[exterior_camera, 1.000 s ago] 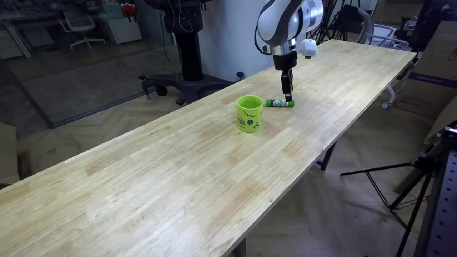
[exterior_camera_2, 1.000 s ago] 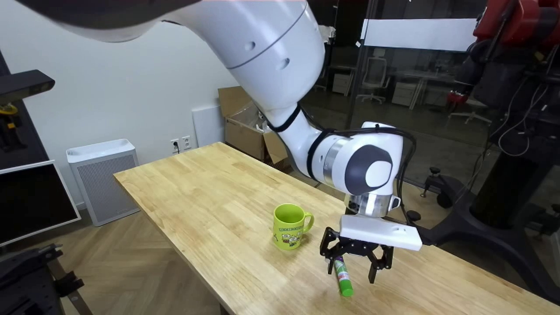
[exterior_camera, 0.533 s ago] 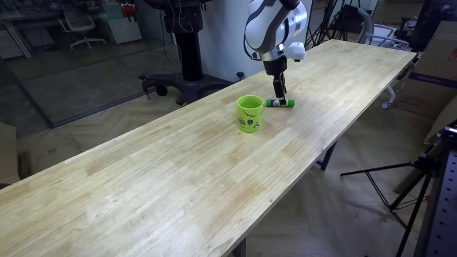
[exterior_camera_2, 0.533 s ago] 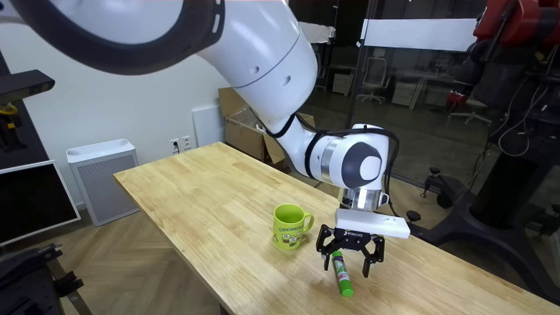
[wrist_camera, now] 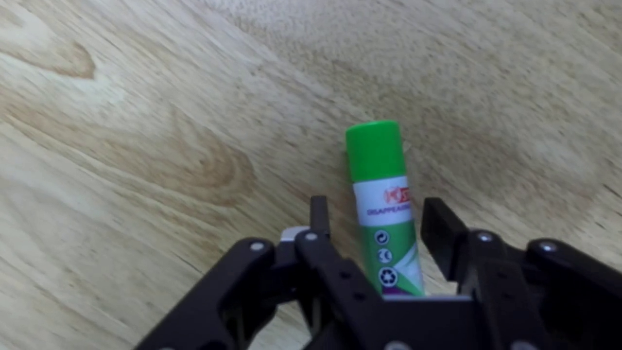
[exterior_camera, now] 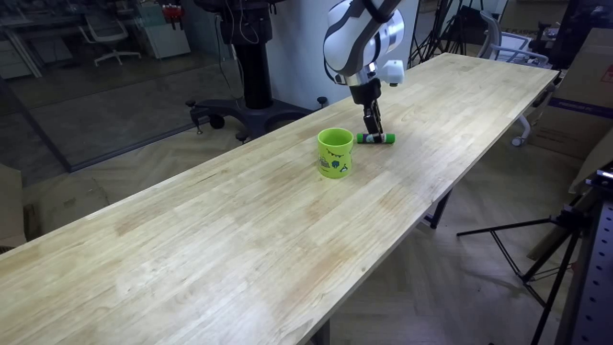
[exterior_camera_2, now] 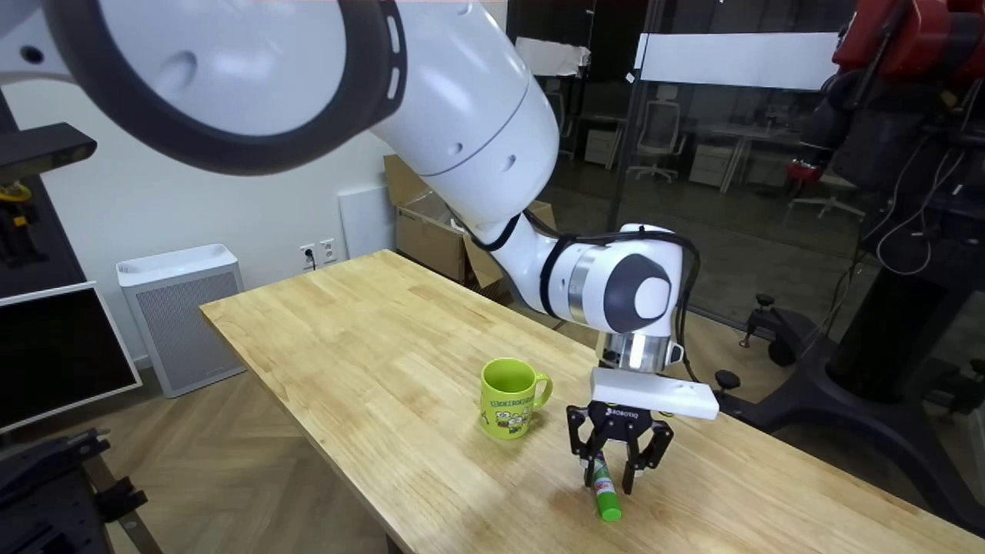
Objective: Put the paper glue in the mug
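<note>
The paper glue (wrist_camera: 381, 204), a green stick with a white band and a green cap, lies flat on the table. My gripper (wrist_camera: 378, 211) reaches down around its middle with one finger on each side. In the wrist view there is a gap between the stick and both fingers, so the jaws stand partly open and nothing is gripped. The lower end of the stick is hidden behind the gripper body in that view. Upright beside them stands the lime-green mug (exterior_camera_2: 504, 408), its handle towards the gripper. In an exterior view the mug (exterior_camera: 335, 155) is left of the glue (exterior_camera: 390, 138).
The long wooden table (exterior_camera: 268, 225) carries the mug and the glue. Past its edge is a dark wheeled stand (exterior_camera: 254, 112). An open cardboard box (exterior_camera_2: 431, 238) stands beyond the table's far end, near a white air purifier (exterior_camera_2: 185, 308).
My gripper has moved towards the mug and settled lower over the glue. Its fingers have drawn nearer each other, now straddling the stick. Glue and mug have stayed in place.
</note>
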Robot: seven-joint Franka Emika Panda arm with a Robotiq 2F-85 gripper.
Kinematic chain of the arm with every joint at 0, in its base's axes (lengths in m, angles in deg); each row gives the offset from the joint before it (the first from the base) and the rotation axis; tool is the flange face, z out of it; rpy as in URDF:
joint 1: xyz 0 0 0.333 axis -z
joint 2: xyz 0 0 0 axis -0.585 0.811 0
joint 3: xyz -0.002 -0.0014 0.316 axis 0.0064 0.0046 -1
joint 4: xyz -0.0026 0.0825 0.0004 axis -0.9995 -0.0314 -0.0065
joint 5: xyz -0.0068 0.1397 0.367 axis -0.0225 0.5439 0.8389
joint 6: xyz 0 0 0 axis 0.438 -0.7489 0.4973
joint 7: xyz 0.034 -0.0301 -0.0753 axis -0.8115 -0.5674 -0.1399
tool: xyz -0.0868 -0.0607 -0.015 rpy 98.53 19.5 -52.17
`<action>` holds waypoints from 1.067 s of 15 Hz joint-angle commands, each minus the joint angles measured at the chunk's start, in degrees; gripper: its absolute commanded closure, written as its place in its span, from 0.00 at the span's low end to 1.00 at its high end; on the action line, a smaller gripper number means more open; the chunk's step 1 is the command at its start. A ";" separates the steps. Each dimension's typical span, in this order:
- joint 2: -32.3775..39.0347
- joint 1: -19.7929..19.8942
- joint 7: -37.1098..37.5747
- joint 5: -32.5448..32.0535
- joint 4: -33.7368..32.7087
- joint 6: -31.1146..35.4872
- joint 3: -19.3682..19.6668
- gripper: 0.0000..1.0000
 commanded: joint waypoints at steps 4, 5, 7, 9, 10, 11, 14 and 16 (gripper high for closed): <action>2.85 0.25 1.54 -0.94 -5.65 -4.00 -0.41 0.96; 2.70 0.29 1.33 -0.87 -5.66 -4.30 -0.54 0.93; 1.24 0.33 1.58 -0.71 -4.36 -3.80 -0.62 0.93; -1.61 0.43 1.96 -0.34 -1.91 -2.80 -0.76 0.93; -3.70 0.33 2.39 -0.23 -0.14 -2.33 -0.75 0.93; -5.44 0.16 2.77 -0.29 1.24 -1.97 -0.69 0.93; -12.54 -0.89 5.39 -0.66 6.89 -1.56 -0.33 0.93; -17.58 -1.69 8.12 -0.75 11.14 -0.82 -0.27 0.93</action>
